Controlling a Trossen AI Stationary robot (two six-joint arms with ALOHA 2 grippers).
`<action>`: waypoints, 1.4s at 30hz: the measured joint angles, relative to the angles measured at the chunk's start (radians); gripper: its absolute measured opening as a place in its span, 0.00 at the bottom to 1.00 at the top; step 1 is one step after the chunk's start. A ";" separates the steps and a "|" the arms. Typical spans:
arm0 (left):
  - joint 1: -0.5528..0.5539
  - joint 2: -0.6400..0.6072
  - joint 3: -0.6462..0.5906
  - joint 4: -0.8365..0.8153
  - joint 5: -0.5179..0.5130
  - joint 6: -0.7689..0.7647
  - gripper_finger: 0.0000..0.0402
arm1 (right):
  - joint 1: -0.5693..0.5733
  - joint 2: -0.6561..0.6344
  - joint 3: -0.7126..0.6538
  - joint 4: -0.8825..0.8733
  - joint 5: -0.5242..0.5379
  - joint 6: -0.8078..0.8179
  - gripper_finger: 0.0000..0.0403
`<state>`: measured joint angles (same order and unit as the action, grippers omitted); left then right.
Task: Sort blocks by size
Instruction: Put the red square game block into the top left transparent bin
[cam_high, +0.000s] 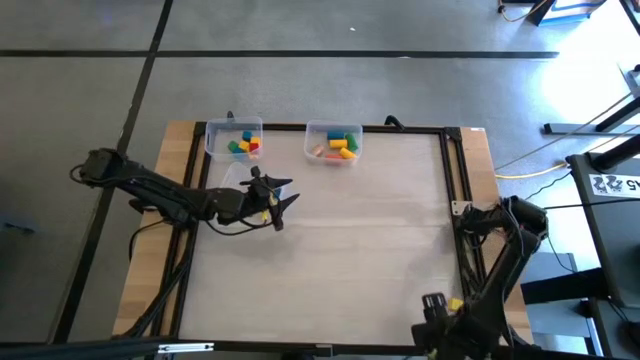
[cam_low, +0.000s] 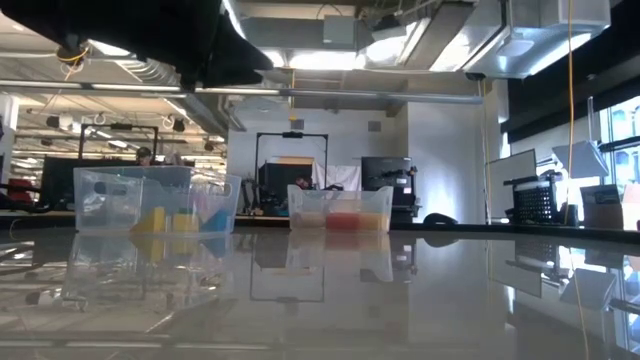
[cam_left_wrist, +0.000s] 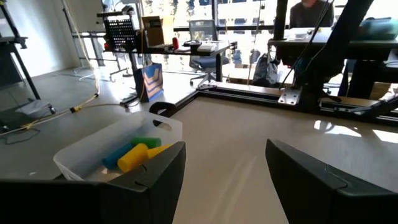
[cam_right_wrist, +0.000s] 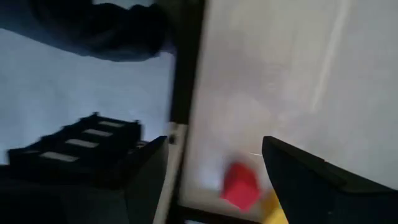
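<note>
Two clear bins hold blocks at the table's far edge: the left bin (cam_high: 233, 141) with yellow, green, blue and red ones, the right bin (cam_high: 335, 142) with yellow, green and orange ones. My left gripper (cam_high: 284, 197) hovers open and level near the left bin; its wrist view shows a bin (cam_left_wrist: 118, 149) with blue, yellow and green blocks. My right gripper (cam_right_wrist: 214, 146) stands open, pointing down, at the table's near right corner above a red block (cam_right_wrist: 240, 185) and a yellow block (cam_right_wrist: 275, 208), which lie on the table.
A black frame (cam_high: 450, 180) runs around the white table top; its rail (cam_right_wrist: 186, 93) passes close beside the red block. Both bins (cam_low: 150, 205) (cam_low: 340, 210) stand at the far edge. Between the arms lies the bare middle of the table (cam_high: 350, 240).
</note>
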<state>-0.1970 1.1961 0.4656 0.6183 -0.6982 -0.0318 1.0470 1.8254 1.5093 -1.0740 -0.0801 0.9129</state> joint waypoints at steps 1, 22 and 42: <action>0.000 0.006 0.000 0.004 0.000 -0.005 0.55 | 0.010 0.006 0.000 0.022 -0.001 0.014 0.66; -0.008 0.016 0.000 -0.005 0.000 0.005 0.55 | 0.053 0.168 0.000 -0.098 -0.253 0.166 0.66; -0.008 0.016 0.000 -0.010 0.000 0.006 0.55 | 0.052 0.197 -0.099 -0.124 -0.251 0.243 0.66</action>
<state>-0.2050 1.2121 0.4656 0.6086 -0.6983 -0.0261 1.0992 2.0228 1.4100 -1.1983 -0.3313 1.1557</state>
